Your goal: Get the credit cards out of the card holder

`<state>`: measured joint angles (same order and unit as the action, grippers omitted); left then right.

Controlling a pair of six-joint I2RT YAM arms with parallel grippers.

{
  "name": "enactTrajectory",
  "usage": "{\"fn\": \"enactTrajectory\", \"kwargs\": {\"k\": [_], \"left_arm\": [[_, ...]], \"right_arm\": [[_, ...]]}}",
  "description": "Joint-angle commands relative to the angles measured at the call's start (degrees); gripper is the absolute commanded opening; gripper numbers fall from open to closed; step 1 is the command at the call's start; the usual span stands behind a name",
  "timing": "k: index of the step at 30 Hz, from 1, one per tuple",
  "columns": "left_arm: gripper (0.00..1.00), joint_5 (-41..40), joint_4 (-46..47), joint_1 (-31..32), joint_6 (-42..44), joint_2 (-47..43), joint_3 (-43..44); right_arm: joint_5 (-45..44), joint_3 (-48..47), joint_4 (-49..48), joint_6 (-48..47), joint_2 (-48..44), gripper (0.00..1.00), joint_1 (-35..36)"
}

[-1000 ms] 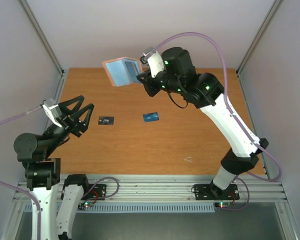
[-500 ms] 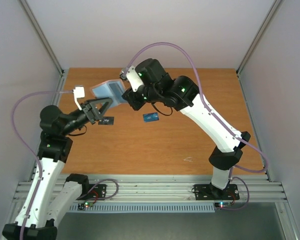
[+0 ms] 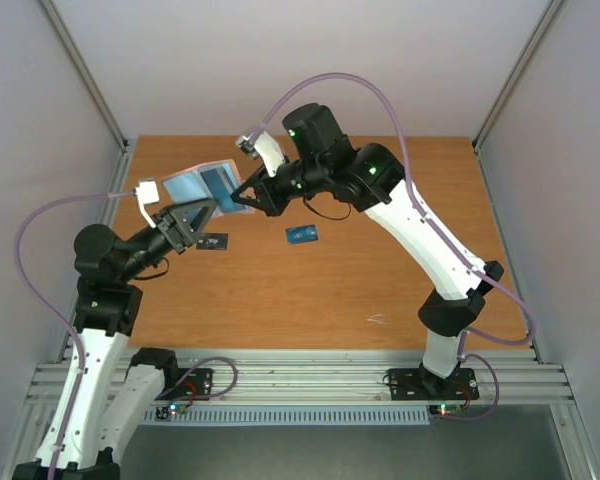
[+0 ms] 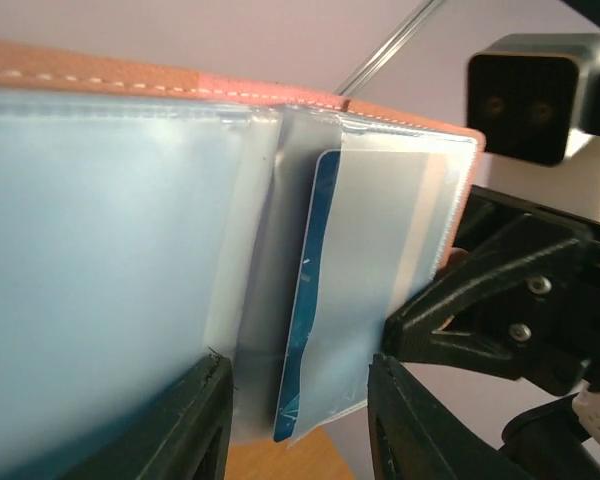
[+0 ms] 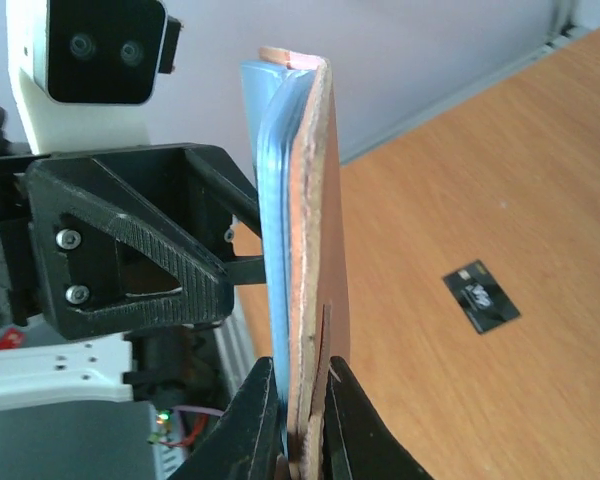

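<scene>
My right gripper (image 3: 248, 198) is shut on the card holder (image 3: 202, 186) and holds it open in the air over the table's far left, light blue inside facing my left gripper (image 3: 196, 214). In the right wrist view the holder (image 5: 302, 200) stands edge-on, clamped between my right gripper (image 5: 300, 425). My left gripper (image 4: 300, 420) is open, its fingers (image 4: 195, 425) either side of the holder's (image 4: 110, 240) clear sleeve. A blue card (image 4: 305, 340) sticks out of that sleeve. A dark card (image 3: 212, 241) and a blue card (image 3: 301, 235) lie on the table.
The wooden table (image 3: 380, 280) has grey walls on the left, right and far sides. The dark card also shows in the right wrist view (image 5: 480, 296). A small white scrap (image 3: 376, 320) lies near the front right.
My left arm has swung down and right to the holder. My right arm has carried the holder left and down to meet the left gripper, which now straddles its sleeve.
</scene>
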<state>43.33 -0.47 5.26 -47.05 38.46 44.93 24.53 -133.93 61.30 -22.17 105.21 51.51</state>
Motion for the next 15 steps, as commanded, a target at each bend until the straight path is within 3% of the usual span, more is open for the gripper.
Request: {"fn": "enactTrajectory", "kwargs": {"k": [1, 12, 15], "left_arm": [[0.38, 2.2, 7.1, -1.7, -2.6, -0.1, -1.0], [0.28, 7.9, 16.1, -0.3, -4.9, 1.5, 1.9], [0.3, 8.9, 19.7, -0.3, -7.6, 1.5, 1.9]], "right_arm": [[17.7, 0.2, -6.4, 2.4, -1.8, 0.01, -1.1], [20.6, 1.2, -9.9, 3.7, 2.0, 0.01, -1.1], [20.3, 1.3, -8.8, 2.8, 2.9, 0.01, -1.1]]}}
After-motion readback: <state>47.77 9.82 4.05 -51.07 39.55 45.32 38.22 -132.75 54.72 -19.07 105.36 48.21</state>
